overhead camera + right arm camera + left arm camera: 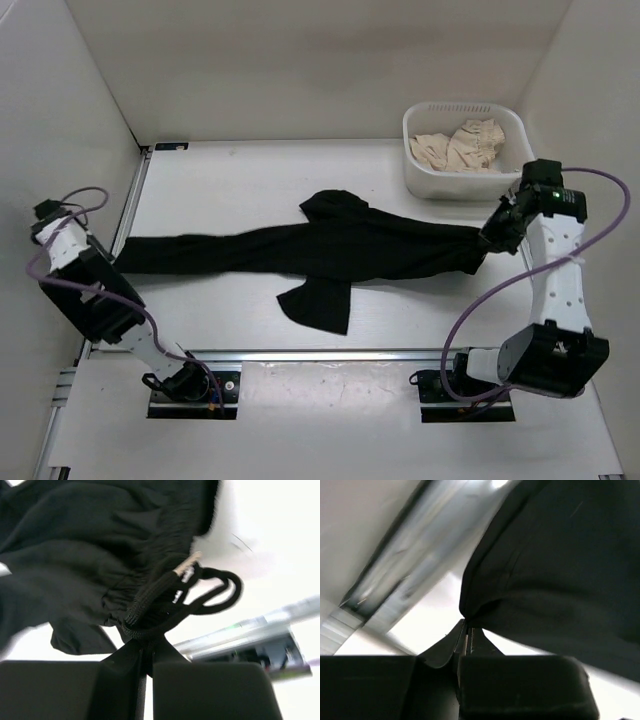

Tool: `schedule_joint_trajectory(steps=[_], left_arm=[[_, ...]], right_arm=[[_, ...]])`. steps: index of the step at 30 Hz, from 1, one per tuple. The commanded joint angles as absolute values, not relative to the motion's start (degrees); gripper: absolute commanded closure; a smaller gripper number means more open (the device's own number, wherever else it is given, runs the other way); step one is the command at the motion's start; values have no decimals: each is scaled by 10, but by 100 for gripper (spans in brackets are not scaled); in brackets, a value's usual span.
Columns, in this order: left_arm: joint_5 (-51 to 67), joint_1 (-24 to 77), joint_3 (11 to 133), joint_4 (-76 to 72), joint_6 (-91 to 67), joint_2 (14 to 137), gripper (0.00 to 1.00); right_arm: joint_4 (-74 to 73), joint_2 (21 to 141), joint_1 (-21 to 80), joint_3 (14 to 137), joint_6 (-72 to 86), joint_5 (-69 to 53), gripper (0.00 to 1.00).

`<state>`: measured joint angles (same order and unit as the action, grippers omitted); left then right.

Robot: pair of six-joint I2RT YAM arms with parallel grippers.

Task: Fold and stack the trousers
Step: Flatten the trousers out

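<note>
With left gripper (468,632) clenched on the trousers (330,250) at nine o'clock and right gripper (145,647) pinching the waistband (150,580) at three, lift both ends evenly, cloth taut.

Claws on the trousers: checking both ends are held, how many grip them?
2. The left claw pinches the trousers' leg end, far left; the right claw clamps the waist end, far right.
</note>
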<state>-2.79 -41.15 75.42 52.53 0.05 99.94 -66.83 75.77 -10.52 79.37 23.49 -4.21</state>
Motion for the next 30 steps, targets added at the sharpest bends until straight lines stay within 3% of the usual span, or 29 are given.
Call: schedule_joint_trajectory(steps=[1, 8, 11, 12, 13, 14, 15, 16, 23, 27, 30], left_arm=[[-54, -443, 779, 589, 0, 905, 86], [-144, -527, 714, 594, 0, 877, 86], [-156, -533, 680, 613, 0, 867, 86], [-156, -533, 651, 613, 0, 861, 86], [-156, -533, 636, 613, 0, 854, 83], [-156, -533, 623, 613, 0, 849, 71], [-147, -533, 607, 621, 0, 844, 59], [-142, -533, 606, 629, 0, 844, 34], [-113, -528, 634, 657, 0, 844, 22], [-113, -516, 634, 657, 0, 844, 22], [-108, -493, 628, 663, 0, 844, 22]], right_arm=[[-730, 704, -141, 774, 267, 25, 100], [-789, 667, -147, 817, 308, 205, 100], [-802, 633, -147, 760, 343, 275, 100], [-802, 621, -147, 730, 353, 283, 92], [-789, 608, -147, 668, 360, 283, 73], [-778, 586, -147, 640, 360, 278, 12], [-768, 586, -147, 618, 360, 278, 1], [-768, 586, -147, 607, 360, 273, 1], [-701, 585, -90, 702, 265, 255, 1], [-566, 606, 66, 709, 178, 135, 1], [-505, 751, 206, 745, 162, 151, 1]])
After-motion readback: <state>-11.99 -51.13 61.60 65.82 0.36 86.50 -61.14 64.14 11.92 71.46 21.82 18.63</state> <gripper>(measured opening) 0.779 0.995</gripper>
